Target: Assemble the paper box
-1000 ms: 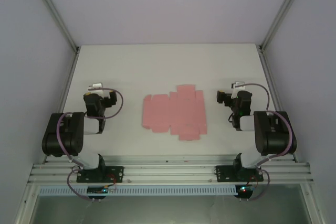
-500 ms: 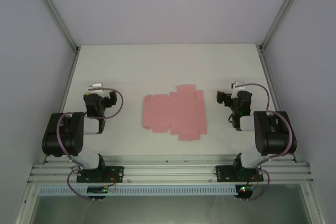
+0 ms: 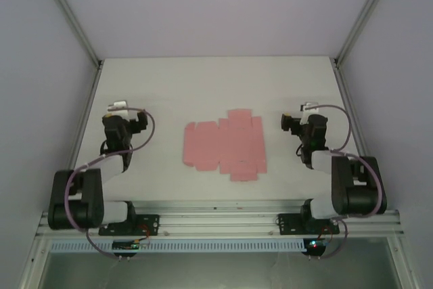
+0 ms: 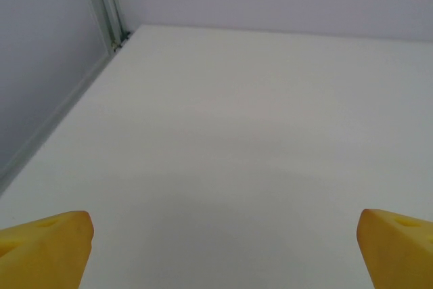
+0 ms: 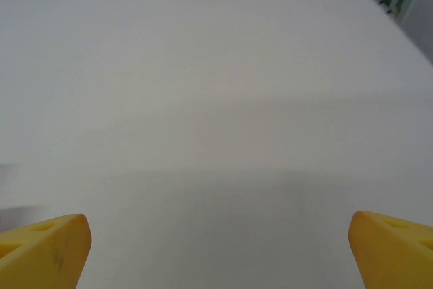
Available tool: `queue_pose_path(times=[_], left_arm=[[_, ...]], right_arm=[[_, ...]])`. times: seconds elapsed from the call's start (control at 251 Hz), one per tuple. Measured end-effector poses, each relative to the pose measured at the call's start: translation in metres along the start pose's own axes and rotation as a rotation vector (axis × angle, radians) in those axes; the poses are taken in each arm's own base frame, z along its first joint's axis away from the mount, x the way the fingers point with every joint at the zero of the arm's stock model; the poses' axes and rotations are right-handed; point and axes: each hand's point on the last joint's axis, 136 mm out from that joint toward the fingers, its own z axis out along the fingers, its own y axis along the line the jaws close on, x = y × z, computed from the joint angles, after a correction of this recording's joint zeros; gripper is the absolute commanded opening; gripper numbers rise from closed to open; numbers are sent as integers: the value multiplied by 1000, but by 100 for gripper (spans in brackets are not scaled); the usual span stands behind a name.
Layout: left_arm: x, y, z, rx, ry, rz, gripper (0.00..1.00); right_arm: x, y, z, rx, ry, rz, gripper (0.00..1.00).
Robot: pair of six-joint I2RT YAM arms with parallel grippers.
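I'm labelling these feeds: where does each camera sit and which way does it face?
Top external: above, behind the arms, looking down at the white table; both arms show, pink die-cut paper sheet between them.
Left wrist: on left arm, facing the table's far-left corner; left gripper's yellow fingertips show.
Right wrist: mirrored, far-right corner; right gripper's fingertips.
All share the table.

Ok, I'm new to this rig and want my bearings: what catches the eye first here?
The pink paper box lies as a flat, unfolded die-cut sheet at the middle of the white table, untouched. The left tool and right tool flank it, both open, yellow fingers spread over bare table.
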Motion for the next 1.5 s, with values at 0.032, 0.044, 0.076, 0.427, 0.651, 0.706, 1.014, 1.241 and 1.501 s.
queue_pose_path(times=[0.032,0.044,0.076,0.427,0.651,0.706,1.014,1.241,1.501], left_arm=[[-8,-1,-3,4,0,-14,100],[-10,-1,-3,6,2,-18,100],[-16,-3,-5,14,9,-33,100],[5,-94,-44,318,322,-218,100],[55,-140,-65,479,580,-320,100],[71,-149,-70,500,655,-326,100],[120,-179,-80,561,870,-313,99],[124,-194,-82,612,909,-310,100],[127,-199,-84,641,929,-321,100]], right_arm=[[-8,1,-2,9,-7,-3,100],[-11,1,-3,11,-10,-4,100],[-20,4,-6,14,-17,-8,99],[-59,99,-56,-181,128,63,83],[17,153,-69,-318,473,107,64],[36,160,-67,-335,553,119,63],[100,181,-60,-383,804,185,55],[111,181,-46,-368,820,252,50],[108,184,-39,-416,769,345,48]])
